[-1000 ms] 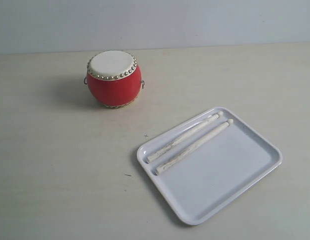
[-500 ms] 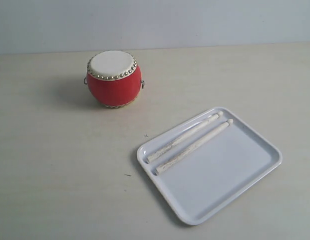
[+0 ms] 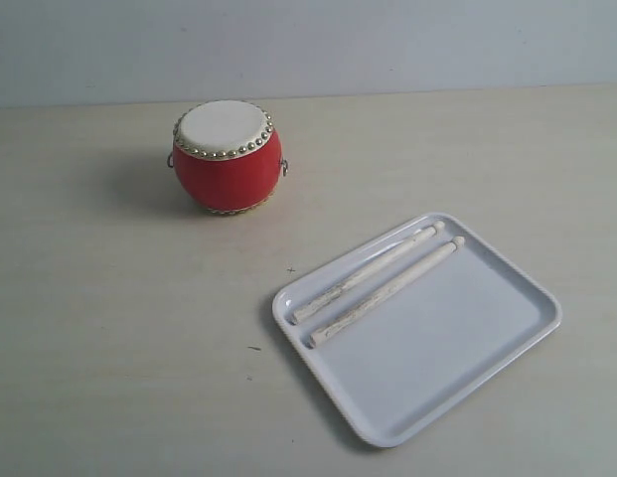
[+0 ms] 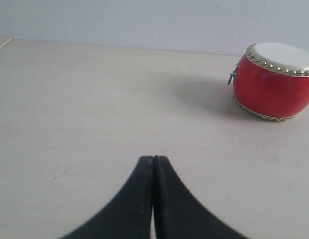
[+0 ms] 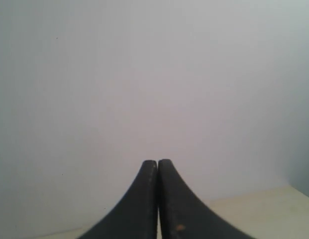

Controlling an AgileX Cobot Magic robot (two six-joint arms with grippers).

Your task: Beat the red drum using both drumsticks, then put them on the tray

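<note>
While the two drumsticks (image 3: 368, 272) lie side by side in the white tray (image 3: 487, 358), nearly parallel and just apart, neither arm shows in the exterior view and nothing is held. We see the left gripper (image 4: 153, 159) with its jaws pressed together on nothing. The red drum (image 4: 273, 82) stands upright on the table (image 4: 69, 99), ahead of those jaws and off to one side, well apart from them. The right gripper (image 5: 157, 162) likewise has its jaws pressed together and empty. Ahead of them we see only a pale wall (image 5: 144, 74) and a strip of table, so drum, sticks and tray all lie outside what these jaws face.

We judge that the scene fits either end of the task: sticks waiting to be taken up, or sticks laid down once the beating is over. We cannot tell which. If the beating is to come, the next move calls for both pairs of jaws to spread and each arm to come down over one stick. Each must then pinch across the shaft clear of the tray rim and of the neighbouring stick, since the gap between the two is narrow.

Count: one drum, two drumsticks, one tray, two grippers
</note>
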